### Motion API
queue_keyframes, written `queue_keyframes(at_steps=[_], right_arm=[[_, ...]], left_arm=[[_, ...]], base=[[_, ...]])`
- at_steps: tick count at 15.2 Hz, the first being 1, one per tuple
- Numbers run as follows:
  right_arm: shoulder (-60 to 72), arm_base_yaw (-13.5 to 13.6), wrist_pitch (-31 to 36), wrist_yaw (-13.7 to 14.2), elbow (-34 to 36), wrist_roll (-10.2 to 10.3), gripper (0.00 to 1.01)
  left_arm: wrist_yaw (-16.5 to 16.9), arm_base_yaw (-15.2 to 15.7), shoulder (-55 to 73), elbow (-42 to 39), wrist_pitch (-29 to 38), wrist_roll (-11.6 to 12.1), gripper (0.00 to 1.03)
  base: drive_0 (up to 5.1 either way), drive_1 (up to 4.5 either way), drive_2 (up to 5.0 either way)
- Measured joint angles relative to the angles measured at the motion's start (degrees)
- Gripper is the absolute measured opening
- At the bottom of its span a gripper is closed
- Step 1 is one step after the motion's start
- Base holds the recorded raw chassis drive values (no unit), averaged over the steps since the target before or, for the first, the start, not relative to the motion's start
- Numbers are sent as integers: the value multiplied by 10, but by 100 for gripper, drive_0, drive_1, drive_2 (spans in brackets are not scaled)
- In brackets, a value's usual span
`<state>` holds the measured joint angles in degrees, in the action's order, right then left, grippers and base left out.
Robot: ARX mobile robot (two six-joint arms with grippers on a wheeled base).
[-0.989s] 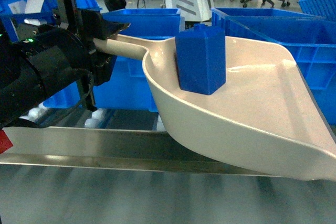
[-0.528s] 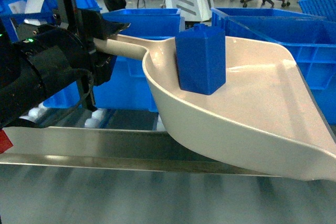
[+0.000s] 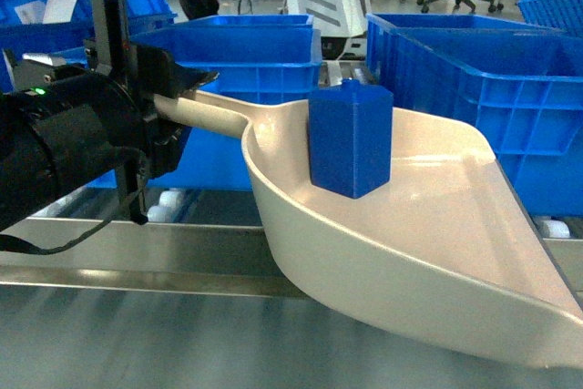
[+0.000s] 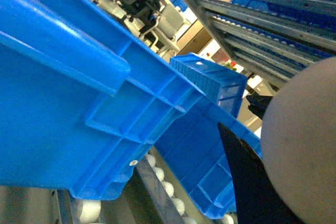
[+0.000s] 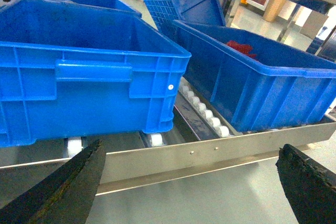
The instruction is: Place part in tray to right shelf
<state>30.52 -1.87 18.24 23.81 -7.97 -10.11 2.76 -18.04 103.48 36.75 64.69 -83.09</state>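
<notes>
Head view shows the left gripper (image 3: 178, 88) with its jaws clamped on the handle of the tray (image 3: 437, 225), held in the air just in front of the right shelf (image 3: 182, 257), above its steel front rail, with the part (image 3: 351, 138) standing upright inside the tray near the handle end. Right gripper (image 5: 189, 182) hangs with its jaws spread wide and empty, facing the same rail and the blue crates (image 5: 84, 66) behind it. Judging by this, the carry is nearly over, and the next move calls for easing the tray forward and down onto the shelf, kept level so the part does not slide toward the open lip.
</notes>
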Motion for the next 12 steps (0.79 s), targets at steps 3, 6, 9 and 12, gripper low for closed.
queue_keyframes(at_steps=[3, 6, 9, 12], right_arm=[[0, 0, 0, 0, 0, 0, 98], [0, 0, 0, 0, 0, 0, 98], [0, 0, 0, 0, 0, 0, 98], [0, 0, 0, 0, 0, 0, 98]], left_arm=[[3, 2, -39, -24, 8, 2, 12], [-4, 26, -121, -15, -45, 13, 12], [-68, 88, -159, 61, -137, 38, 12], [-105, 121, -129, 157, -175, 90, 12]], base=[[0, 0, 0], [0, 0, 0], [0, 0, 0], [0, 0, 0]])
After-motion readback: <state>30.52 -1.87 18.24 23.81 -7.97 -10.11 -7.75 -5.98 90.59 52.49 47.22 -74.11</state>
